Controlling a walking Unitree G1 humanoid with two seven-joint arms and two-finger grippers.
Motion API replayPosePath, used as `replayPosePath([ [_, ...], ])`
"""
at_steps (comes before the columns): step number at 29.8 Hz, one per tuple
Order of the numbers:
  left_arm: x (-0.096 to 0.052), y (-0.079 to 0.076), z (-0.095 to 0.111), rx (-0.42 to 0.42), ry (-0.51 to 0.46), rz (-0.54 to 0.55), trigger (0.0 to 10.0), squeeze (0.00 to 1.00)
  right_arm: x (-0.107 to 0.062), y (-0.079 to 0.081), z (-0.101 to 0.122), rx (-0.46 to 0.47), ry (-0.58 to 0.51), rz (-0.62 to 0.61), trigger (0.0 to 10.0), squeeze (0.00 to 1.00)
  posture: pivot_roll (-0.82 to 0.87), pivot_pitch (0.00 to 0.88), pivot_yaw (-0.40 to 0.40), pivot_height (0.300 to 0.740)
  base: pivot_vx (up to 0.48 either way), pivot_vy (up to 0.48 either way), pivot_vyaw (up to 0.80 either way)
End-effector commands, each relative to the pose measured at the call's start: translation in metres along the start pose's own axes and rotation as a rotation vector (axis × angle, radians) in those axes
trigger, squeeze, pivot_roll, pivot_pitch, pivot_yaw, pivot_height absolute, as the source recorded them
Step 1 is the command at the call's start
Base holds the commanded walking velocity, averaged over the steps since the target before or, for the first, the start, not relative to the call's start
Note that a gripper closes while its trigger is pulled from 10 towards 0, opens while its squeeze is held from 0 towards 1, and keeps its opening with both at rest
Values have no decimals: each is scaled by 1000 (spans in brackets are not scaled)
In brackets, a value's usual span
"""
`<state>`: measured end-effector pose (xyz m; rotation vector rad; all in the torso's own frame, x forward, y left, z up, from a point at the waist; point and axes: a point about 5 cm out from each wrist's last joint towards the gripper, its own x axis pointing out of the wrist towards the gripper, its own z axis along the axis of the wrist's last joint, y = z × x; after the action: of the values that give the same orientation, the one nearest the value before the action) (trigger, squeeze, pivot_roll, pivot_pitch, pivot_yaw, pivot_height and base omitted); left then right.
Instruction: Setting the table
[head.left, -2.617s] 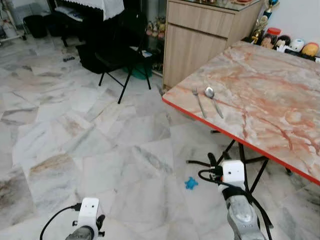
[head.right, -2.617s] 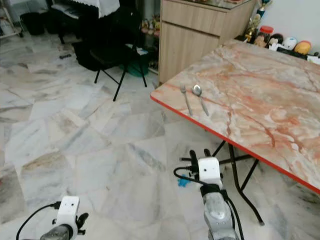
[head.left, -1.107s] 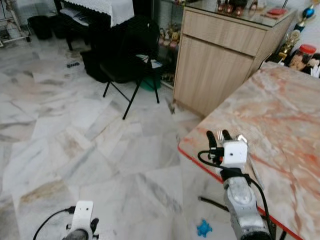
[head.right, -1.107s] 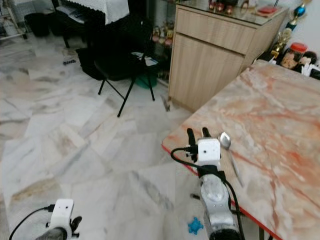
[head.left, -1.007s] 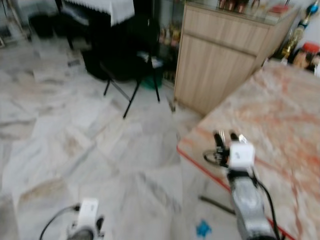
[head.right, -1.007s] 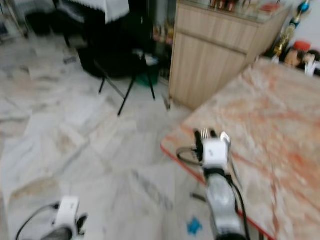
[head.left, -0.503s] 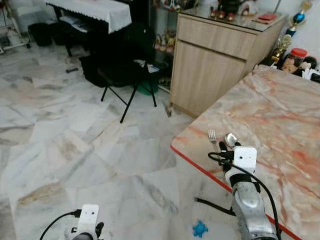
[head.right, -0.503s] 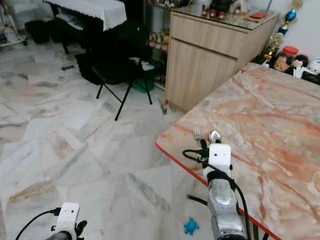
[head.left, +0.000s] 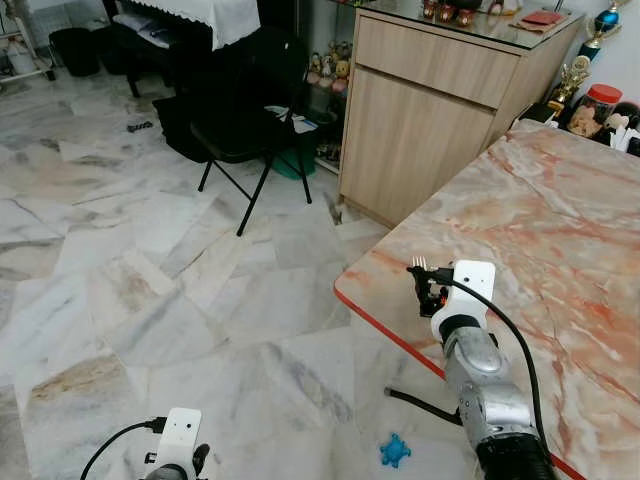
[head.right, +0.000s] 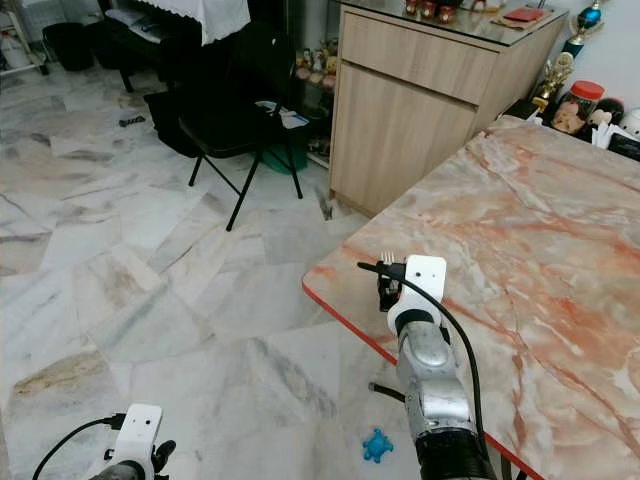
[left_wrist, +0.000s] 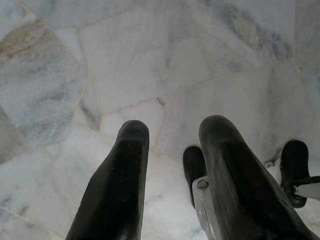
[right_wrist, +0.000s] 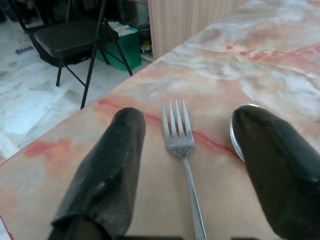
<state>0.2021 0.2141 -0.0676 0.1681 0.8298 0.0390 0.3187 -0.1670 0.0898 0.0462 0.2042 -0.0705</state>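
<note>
A silver fork (right_wrist: 181, 145) lies on the marble table (head.left: 560, 230) near its red-edged corner, tines toward the cabinet. A spoon (right_wrist: 239, 134) lies right beside it, mostly hidden behind one finger in the right wrist view. My right gripper (head.left: 425, 287) is low over that corner and open. Its two black fingers (right_wrist: 107, 175) stand either side of the fork, apart from it. Only the fork's tines (head.right: 386, 257) poke out past the wrist in the right eye view. My left gripper (left_wrist: 175, 127) hangs idle above the marble floor, open and empty.
A wooden cabinet (head.left: 440, 90) stands behind the table's corner, with a black folding chair (head.left: 250, 110) to its left. A small blue toy (head.left: 395, 450) lies on the floor by the table's legs. Jars and figurines (head.left: 600, 105) line the table's far edge.
My right gripper moved from beside the table's edge to the corner and now sits low, straddling the fork. The camera has shifted closer; fork and spoon have not moved.
</note>
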Motion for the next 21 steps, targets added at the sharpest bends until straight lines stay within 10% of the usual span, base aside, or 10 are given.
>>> replayPosePath([
  [1,-1,0,-6,11,27,-1,10000,0,-2,-3,2,-10,21,-10,10000,0,123,54,-41,740,0,0,0],
  [21,-2,0,-9,4,42,9,10000,0,-9,2,-7,-46,166,34,10000,0,120,57,-46,740,0,0,0],
])
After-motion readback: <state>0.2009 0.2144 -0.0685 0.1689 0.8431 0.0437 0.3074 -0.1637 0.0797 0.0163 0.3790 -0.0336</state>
